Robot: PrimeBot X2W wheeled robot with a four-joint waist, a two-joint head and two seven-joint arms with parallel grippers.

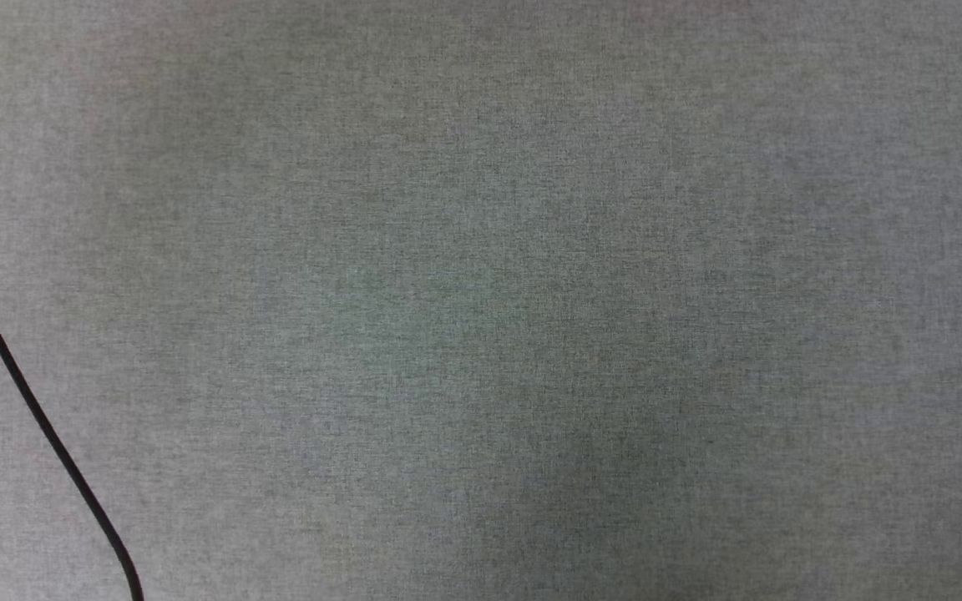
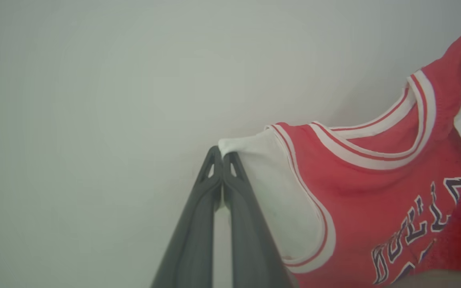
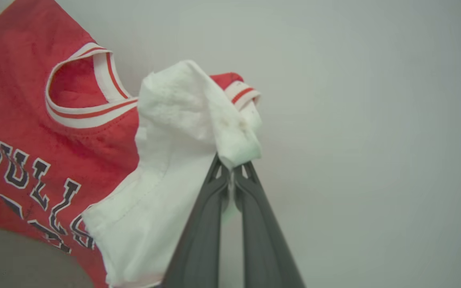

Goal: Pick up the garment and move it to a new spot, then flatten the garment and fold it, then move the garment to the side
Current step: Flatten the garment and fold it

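So the garment (image 2: 374, 188) is up in the air, strung between both arms. The left pincer (image 2: 222, 156) is clamped tight on the tip of one white sleeve, with the red body spreading off toward 3 o'clock in its wrist view. The right pincer (image 3: 231, 166) is pinched shut on the other, bunched-up white sleeve, jersey trailing toward 9 o'clock. Looks to me like the carry-to-a-new-spot step. The head view looks down on the grey counter (image 1: 481, 300), with a black cable (image 1: 30, 401) crossing at 8 o'clock. Next up, I'd guess: lower it there with the sleeves pulled apart so it lands flat.
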